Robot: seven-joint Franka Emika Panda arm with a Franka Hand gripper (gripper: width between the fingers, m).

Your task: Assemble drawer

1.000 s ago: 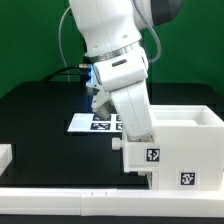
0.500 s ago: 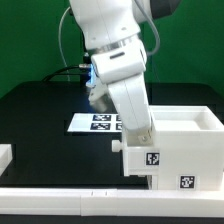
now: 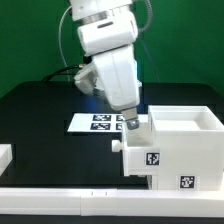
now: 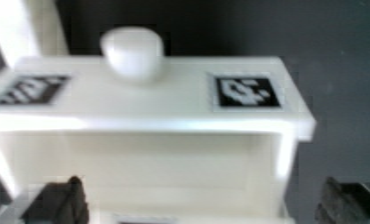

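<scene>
The large white hollow casing [image 3: 190,140] stands at the exterior view's right, with tags on its near face. A smaller white tray box [image 3: 148,155] with a tag and a round knob [image 3: 120,145] sits at the casing's left end, against it. My gripper [image 3: 131,122] hangs just above the tray box's top edge. In the wrist view the tray box [image 4: 146,110] shows two tags and its knob [image 4: 132,50]. My gripper [image 4: 205,202] is open, with its dark fingertips [image 4: 61,200] wide apart on either side of the box and nothing held.
The marker board [image 3: 98,122] lies on the black table behind the arm. A small white part [image 3: 5,156] sits at the exterior view's left edge. A long white bar [image 3: 60,196] runs along the front.
The arm has risen and swung towards the exterior view's left. The gripper now stands higher over the tray box. The casing and tray box have dropped slightly.
</scene>
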